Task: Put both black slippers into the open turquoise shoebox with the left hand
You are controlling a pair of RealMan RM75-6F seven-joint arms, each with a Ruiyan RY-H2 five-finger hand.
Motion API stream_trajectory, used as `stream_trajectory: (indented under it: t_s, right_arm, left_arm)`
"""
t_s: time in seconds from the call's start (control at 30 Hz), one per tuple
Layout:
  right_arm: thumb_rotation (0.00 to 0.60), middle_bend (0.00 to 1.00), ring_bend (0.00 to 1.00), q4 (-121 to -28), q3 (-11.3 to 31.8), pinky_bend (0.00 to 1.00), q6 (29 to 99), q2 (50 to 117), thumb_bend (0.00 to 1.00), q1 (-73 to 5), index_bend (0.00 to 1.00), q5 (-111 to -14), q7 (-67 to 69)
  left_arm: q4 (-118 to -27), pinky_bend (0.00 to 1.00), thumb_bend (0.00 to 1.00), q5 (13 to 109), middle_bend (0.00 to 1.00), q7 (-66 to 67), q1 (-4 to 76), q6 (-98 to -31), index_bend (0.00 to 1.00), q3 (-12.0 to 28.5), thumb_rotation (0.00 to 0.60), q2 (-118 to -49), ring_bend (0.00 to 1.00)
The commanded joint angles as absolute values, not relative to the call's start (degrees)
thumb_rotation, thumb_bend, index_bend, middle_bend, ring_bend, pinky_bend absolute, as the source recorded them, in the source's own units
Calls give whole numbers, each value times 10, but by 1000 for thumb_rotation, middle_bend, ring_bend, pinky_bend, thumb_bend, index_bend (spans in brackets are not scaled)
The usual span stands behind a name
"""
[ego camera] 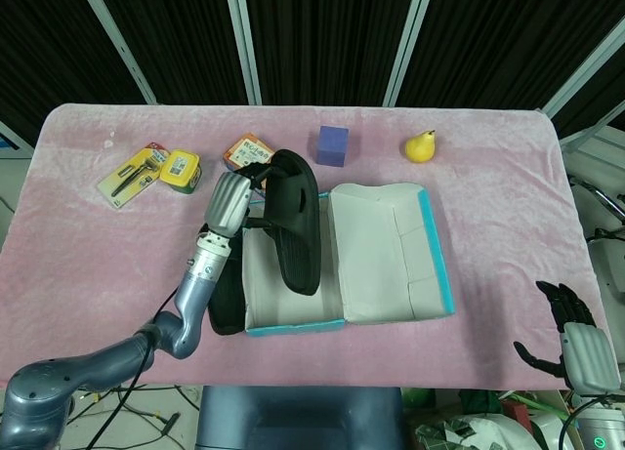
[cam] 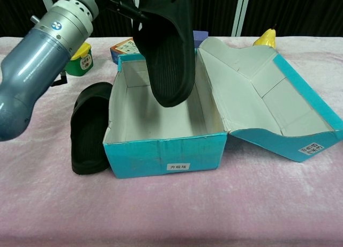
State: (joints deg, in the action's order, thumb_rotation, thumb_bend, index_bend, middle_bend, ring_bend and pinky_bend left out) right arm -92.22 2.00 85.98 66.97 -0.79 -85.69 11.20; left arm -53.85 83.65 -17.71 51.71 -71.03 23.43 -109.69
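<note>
Left hand (ego camera: 231, 202): I see it raised above the rear left corner of the shoebox, fingers curled around the strap end of one black slipper; in the chest view only the wrist and forearm are plain, the fingers mostly cut off at the top edge

Held slipper (ego camera: 296, 222): it hangs tilted in my left hand's grip, sole facing the chest camera, its heel pointing down into the box cavity; from the chest view (cam: 167, 49) I judge the heel to be clear of the box floor, though I cannot be certain

Second slipper (cam: 91, 127): it lies flat on the cloth just beside the left wall of the shoebox, running along that wall, upper side up; in the head view (ego camera: 224, 304) my forearm covers part of it

Turquoise shoebox (ego camera: 293, 325): it sits open near the middle of the table, white inside, its hinged lid (ego camera: 386, 252) thrown back to the right and propped at a slant

Right hand (ego camera: 571, 336): it shows at the lower right corner of the head view, over the table's near right corner, fingers spread and holding nothing

Table cloth (ego camera: 508, 206): pink, covering the whole top

Far row, left to right: carded tool pack (ego camera: 132, 175), yellow-lidded jar (ego camera: 181, 169), orange snack box (ego camera: 246, 154) partly behind my left hand, purple block (ego camera: 332, 145), yellow pear (ego camera: 420, 146)
</note>
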Motion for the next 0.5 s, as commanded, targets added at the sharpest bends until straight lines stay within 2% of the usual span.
stream_trajectory:
  t_s: [0.03, 0.5]
  right_arm:
    - [600, 100, 0, -922, 20, 104, 859, 670, 132, -8, 120, -857, 113]
    - [600, 100, 0, -920, 21, 104, 861, 670, 130, -7, 119, -860, 116]
  left_arm:
    - [-514, 529, 112, 852, 539, -197, 528, -729, 439, 219, 600, -1118, 419]
    - [-433, 537, 115, 863, 545, -241, 530, -748, 433, 178, 600, -1177, 424]
